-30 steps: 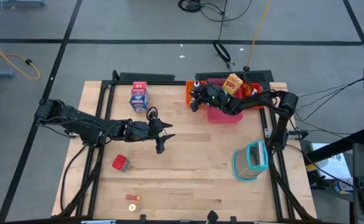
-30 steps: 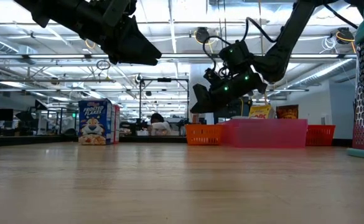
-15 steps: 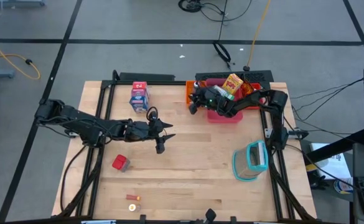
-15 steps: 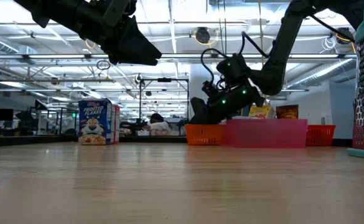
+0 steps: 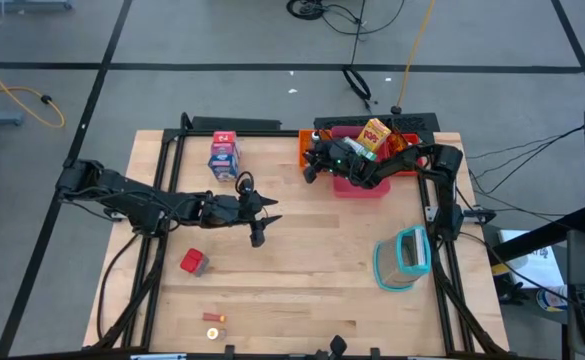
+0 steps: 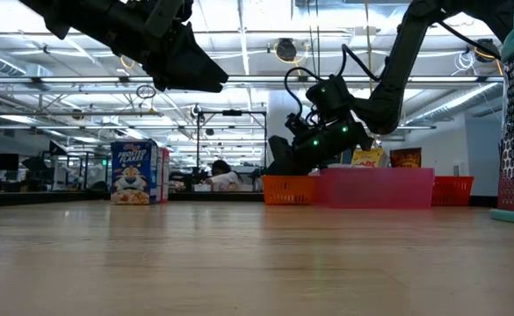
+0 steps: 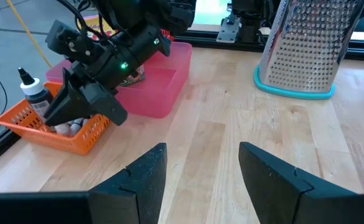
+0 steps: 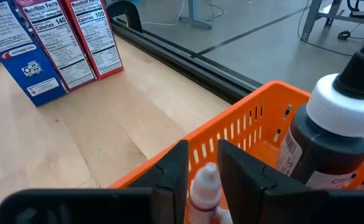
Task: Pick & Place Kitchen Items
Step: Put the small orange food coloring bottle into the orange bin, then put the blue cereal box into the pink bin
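My right gripper (image 5: 312, 168) reaches down into the orange basket (image 8: 250, 124) at the table's far edge. It is open by a narrow gap, with a small white-capped bottle (image 8: 203, 183) between its fingers. A larger dark bottle with a white collar and black cap (image 8: 334, 127) stands beside it in the basket. My left gripper (image 5: 257, 222) hangs open above the middle of the table and holds nothing. A blue-white carton (image 5: 222, 158) and a red carton (image 5: 223, 139) stand upright at the far side. A red cube (image 5: 193, 262) lies toward the left and small orange bits (image 5: 213, 320) lie near the near edge. My right gripper (image 8: 203, 171) comes slanting down from the right into the orange basket. Its fingers (image 8: 172, 174) stand on either side of the small bottle's white cap (image 8: 205, 176). I cannot tell whether they touch it.
A red tray (image 5: 360, 184) and a pink tray holding a yellow carton (image 5: 375, 135) sit right of the basket. A teal-rimmed metal grater (image 5: 404, 257) stands toward the right edge. Bare wood lies between my left gripper and the grater.
My right gripper has moved down, into the orange basket, then stopped. My left arm has kept still.
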